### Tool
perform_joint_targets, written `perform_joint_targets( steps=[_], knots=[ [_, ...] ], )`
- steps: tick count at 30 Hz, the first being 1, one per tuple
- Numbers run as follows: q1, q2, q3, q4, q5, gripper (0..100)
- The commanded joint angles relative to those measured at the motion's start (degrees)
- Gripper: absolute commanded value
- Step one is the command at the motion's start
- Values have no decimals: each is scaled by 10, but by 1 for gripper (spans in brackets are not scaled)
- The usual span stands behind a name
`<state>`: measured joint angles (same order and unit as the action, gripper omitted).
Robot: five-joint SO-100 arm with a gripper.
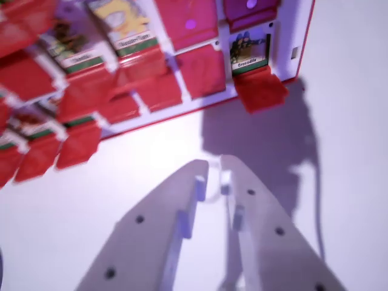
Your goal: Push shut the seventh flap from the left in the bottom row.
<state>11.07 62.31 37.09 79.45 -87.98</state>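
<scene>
The jaws (pixel 213 165) hung over the bare white desk (pixel 351 121), their two pale fingers nearly closed, with only a thin gap between the tips and nothing held in it. They were clear of the game board (pixel 291 36), which lay across the top of the wrist view with its white frame and red edge tilted.

Most of the board's red flaps were lowered, showing picture cards behind them. At the wrist view's right, one open flap (pixel 260 90) jutted out over the board's lower edge, just below a card labelled "Crocodile" (pixel 248 50). This appeared to be the task's flap, though the row could not be counted with certainty because the left part of the board was blurred and cut off by the frame. That flap lay ahead of the jaws and a little to the wrist view's right, apart from the tips.

Further left, a card with a yellow picture (pixel 124 23) showed above more lowered flaps. A dark shadow (pixel 267 145) of the arm fell across the desk beneath the open flap.
</scene>
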Motion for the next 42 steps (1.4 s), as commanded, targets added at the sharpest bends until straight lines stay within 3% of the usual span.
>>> perform_joint_targets(
  steps=[1, 19, 42],
  knots=[
    [-15, 153, 25, 5, -9, 2],
    [-68, 479, 279, 17, -18, 2],
    [-78, 733, 480, 29, -25, 2]
  ],
)
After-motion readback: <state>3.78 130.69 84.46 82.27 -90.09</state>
